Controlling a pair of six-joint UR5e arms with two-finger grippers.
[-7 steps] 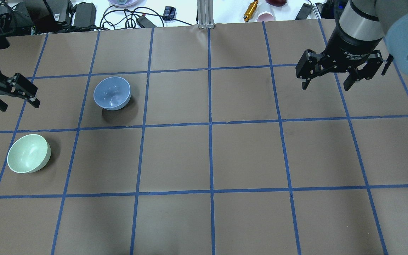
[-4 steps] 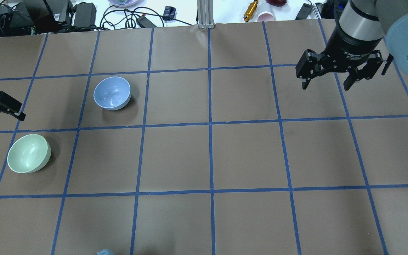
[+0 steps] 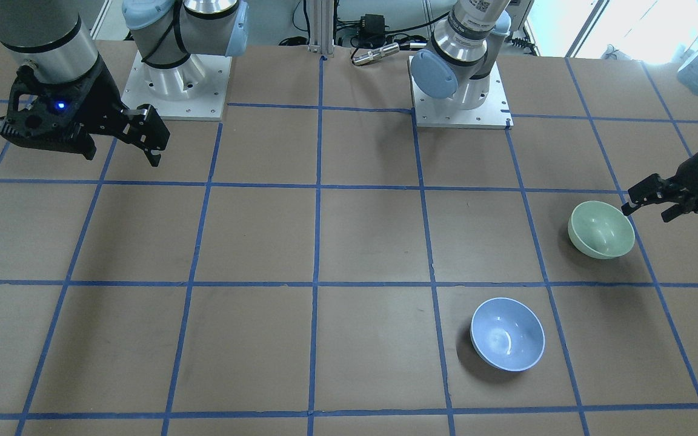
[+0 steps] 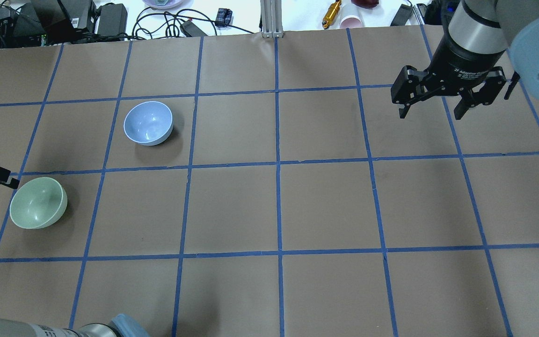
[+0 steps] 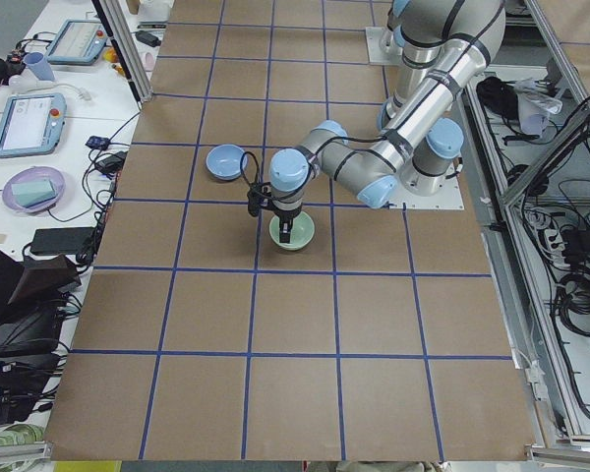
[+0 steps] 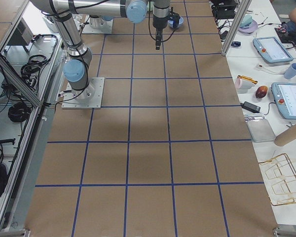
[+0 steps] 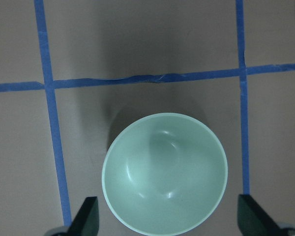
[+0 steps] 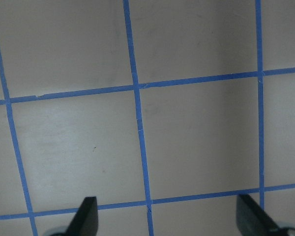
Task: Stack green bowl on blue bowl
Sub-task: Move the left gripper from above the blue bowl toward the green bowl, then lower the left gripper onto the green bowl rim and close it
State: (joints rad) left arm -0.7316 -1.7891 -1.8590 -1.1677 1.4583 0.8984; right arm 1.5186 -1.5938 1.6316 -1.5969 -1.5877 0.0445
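Observation:
The green bowl (image 4: 38, 202) stands upright on the brown table at the left, near my side, and also shows in the front view (image 3: 601, 230). The blue bowl (image 4: 148, 123) stands upright one grid square farther away and to the right, apart from it. My left gripper (image 3: 652, 203) is open and empty above the green bowl. In the left wrist view the green bowl (image 7: 164, 174) lies between the two fingers (image 7: 86, 219). My right gripper (image 4: 433, 112) is open and empty, high over the right of the table.
Cables and power supplies (image 4: 63, 18) lie beyond the table's far edge, beside an aluminium post (image 4: 272, 18). The two arm bases (image 3: 176, 85) stand on plates on the robot's side. Blue tape lines (image 4: 277, 164) mark a grid on the table.
My left gripper has moved from beside the blue bowl toward my side, to above the green bowl. The right arm and both bowls have not moved.

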